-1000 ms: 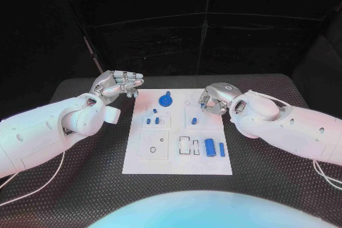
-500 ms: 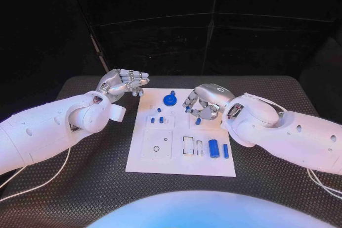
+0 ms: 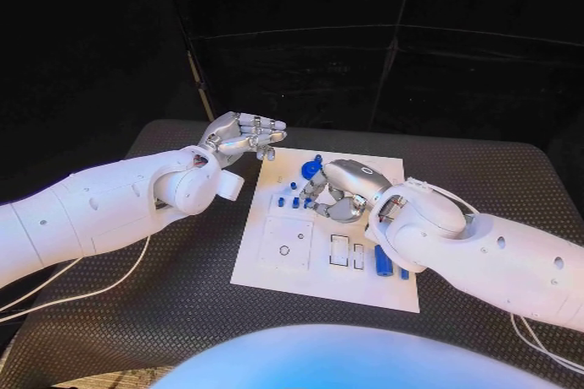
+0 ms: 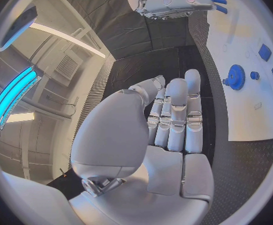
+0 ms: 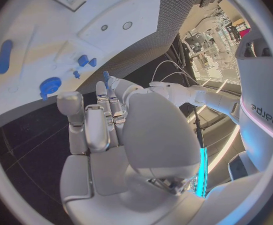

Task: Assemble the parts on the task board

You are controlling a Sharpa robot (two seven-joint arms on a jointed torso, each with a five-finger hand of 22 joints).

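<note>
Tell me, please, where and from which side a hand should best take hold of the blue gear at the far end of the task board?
Probably by its toothed rim, from straight above. The blue gear lies flat on the task board, so only its rim and raised centre offer purchase. The right hand hovers just beside it; the left hand is off the board's far left corner. Fingers should straddle the rim.

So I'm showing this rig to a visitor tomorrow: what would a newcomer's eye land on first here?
Probably the white task board in the middle of the black table, dotted with small blue parts, the blue gear near its far edge standing out. Next, the two silver hands: the right hand curled low over the board's middle, the left hand raised beside its far left corner.
</note>
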